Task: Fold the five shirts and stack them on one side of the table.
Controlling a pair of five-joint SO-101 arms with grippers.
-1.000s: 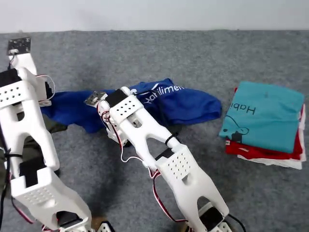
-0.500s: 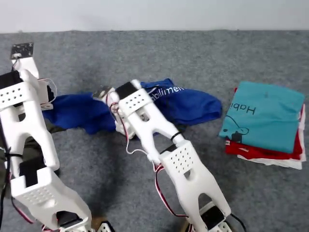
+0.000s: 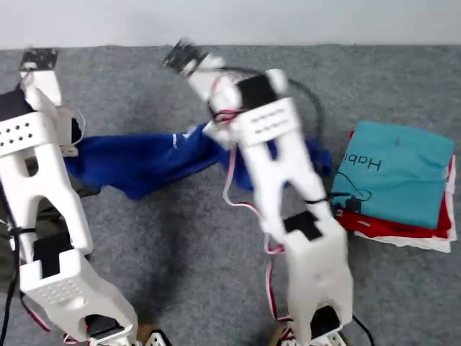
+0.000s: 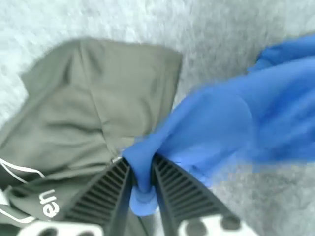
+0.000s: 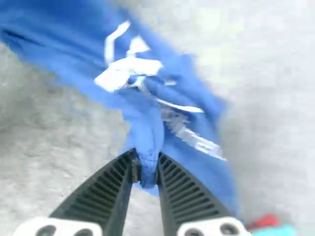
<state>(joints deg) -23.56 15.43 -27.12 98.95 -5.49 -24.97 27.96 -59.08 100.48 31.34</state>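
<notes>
Hard-to-see stuff first: the right arm is smeared with blur in the high view and covers the right end of the blue shirt (image 3: 144, 162), so that end can't be made out there; the olive shirt (image 4: 88, 108) is mostly tucked behind the left arm at the left edge of the high view and cut off by the frame; the white print on the blue one is too blurred to read in the right wrist view.

The blue shirt lies stretched out, long axis running left to right across the middle of the grey tabletop (image 3: 180, 252), one end at the left arm, the other under the right arm; it's bunched and rumpled, not flat.

Left gripper (image 4: 140, 164) is nearly closed, pinching a fold of blue fabric between its ribbed black fingers, with a lump of cloth poking out below the pinch; the olive shirt sits just beside it, touching the blue one.

Right gripper (image 5: 146, 160) is also squeezed down on a ridge of the blue shirt, near the print.

Over at the right side of the high view: a folded stack, teal shirt (image 3: 392, 173) on top, red shirt (image 3: 374, 225) under it, white shirt (image 3: 425, 244) at the bottom, mostly just edges showing.
</notes>
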